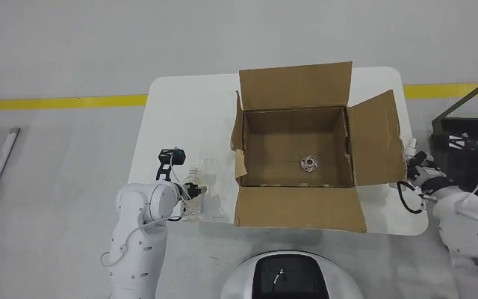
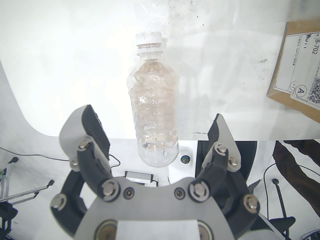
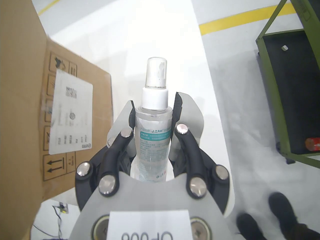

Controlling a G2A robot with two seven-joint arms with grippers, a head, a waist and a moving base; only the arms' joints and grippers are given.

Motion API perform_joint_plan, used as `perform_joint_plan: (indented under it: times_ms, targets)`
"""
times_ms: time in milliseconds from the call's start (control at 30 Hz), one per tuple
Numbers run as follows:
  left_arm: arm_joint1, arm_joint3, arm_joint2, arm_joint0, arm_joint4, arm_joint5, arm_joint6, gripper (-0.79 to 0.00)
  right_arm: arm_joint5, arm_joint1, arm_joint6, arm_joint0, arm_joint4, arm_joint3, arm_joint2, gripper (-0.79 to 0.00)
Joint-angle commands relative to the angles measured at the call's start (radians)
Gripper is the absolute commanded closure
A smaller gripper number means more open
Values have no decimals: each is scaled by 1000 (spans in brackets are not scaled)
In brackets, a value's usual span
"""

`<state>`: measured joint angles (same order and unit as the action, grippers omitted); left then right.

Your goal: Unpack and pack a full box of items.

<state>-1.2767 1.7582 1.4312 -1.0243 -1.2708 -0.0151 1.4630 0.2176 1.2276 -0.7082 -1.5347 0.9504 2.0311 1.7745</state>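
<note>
An open cardboard box stands on the white table, with a small round metal part on its floor. Left of the box a clear plastic bottle with a white cap lies on the table, its base between the fingers of my left gripper, which stands open and apart from it. The same bottle shows near the table's front left. My right gripper is shut on a clear spray bottle just right of the box's right flap, at the table's right edge.
A clear plastic bag lies on the table beyond the bottle's cap. A green metal rack stands on the floor to the right of the table. A person's shoes are on the floor near it.
</note>
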Motion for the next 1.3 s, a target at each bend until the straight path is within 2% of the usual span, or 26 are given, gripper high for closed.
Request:
perform_joint_plan:
  times_ms: [0, 300, 767, 833, 1000, 1033, 1100, 1267]
  targets:
    - [0, 0, 0, 0, 0, 0, 0, -785, -36, -6, -43, 14, 100, -16, -29, 0]
    - [0, 0, 0, 0, 0, 0, 0, -785, -107, -12, -116, 66, 152, -108, -102, 0]
    - [0, 0, 0, 0, 0, 0, 0, -785, -130, -16, -177, 93, 189, -178, -156, 0]
    - [0, 0, 0, 0, 0, 0, 0, -785, -128, -16, -182, 95, 193, -180, -161, -86]
    - [0, 0, 0, 0, 0, 0, 0, -785, -129, -17, -193, 105, 199, -192, -173, -209]
    - [0, 0, 0, 0, 0, 0, 0, -785, -130, -17, -194, 107, 201, -193, -174, -256]
    - [0, 0, 0, 0, 0, 0, 0, -785, -129, -18, -197, 110, 200, -195, -175, -274]
    - [0, 0, 0, 0, 0, 0, 0, -785, -130, -20, -207, 119, 200, -188, -168, -382]
